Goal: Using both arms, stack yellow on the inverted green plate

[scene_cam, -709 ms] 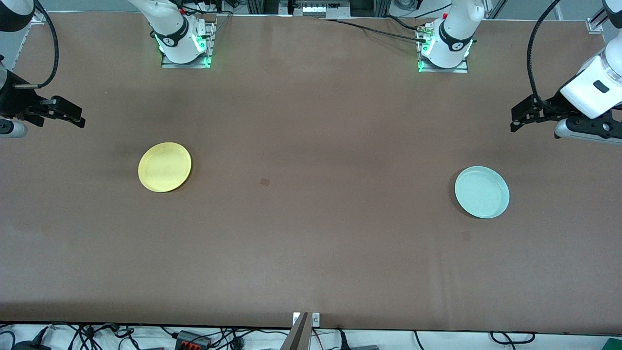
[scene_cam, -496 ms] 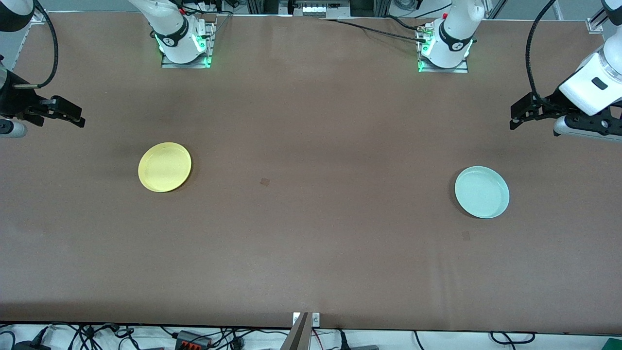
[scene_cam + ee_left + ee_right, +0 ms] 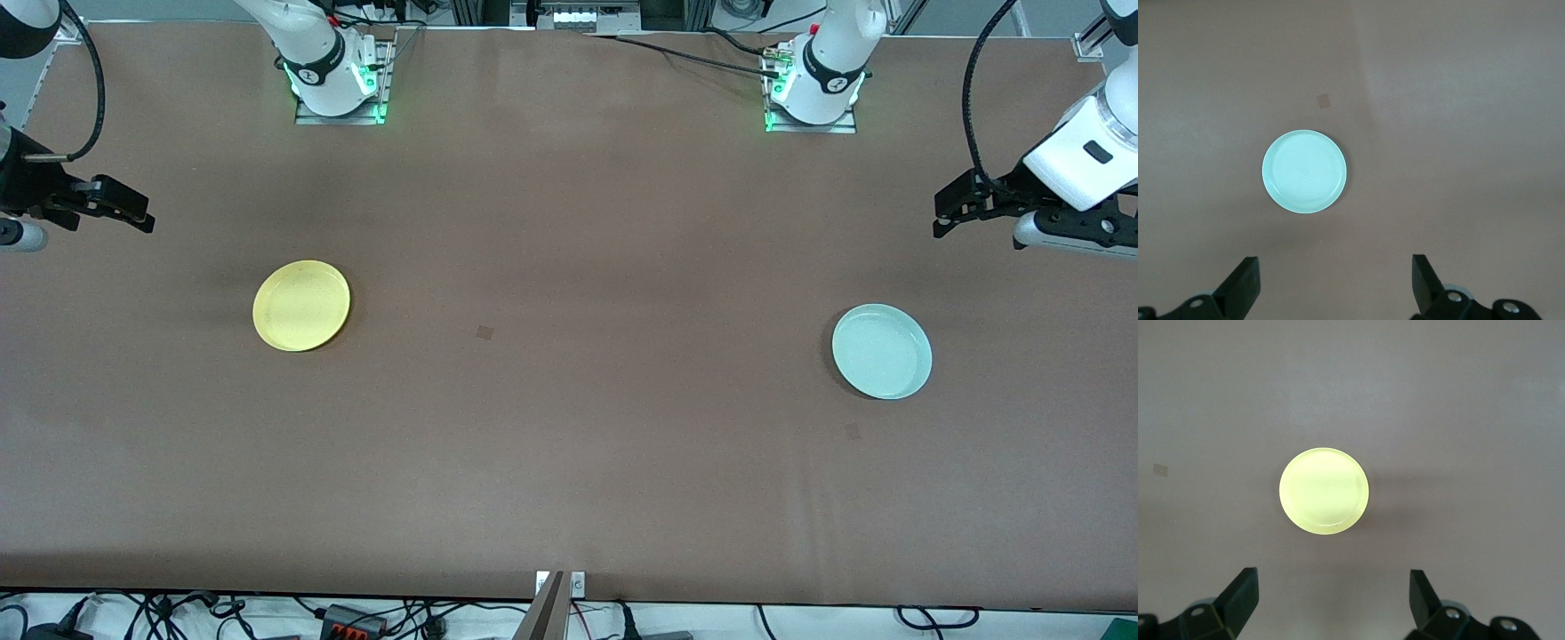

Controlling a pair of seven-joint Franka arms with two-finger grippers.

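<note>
Front view, from high above: brown table with two plates lying flat and well apart. Yellow toward the right arm's end of the table; green plate toward the left arm's end and slightly nearer the camera, apparently hollow side up, though not certain. Small dark mark on the cloth between them, closer to yellow. Right gripper up in the air over the table's edge at the right arm's end, fingers spread and empty, in the same spot as a moment ago. Left gripper up over the table at the left arm's end, also spread and empty; shifted a touch since the earliest frame, the white wrist tilted slightly differently, no change in the last half second. Both plates exactly where they lay before, touched by nothing. Left wrist view: looks straight down on the green plate, round and pale mint with faint rings on its face, alone on the cloth; left gripper with its two black fingers wide apart, clear of the plate, gripping nothing. Right wrist view: looks down on yellow, plain and round, casting a soft shadow; right gripper with fingers likewise wide apart and empty, well apart from the plate.
</note>
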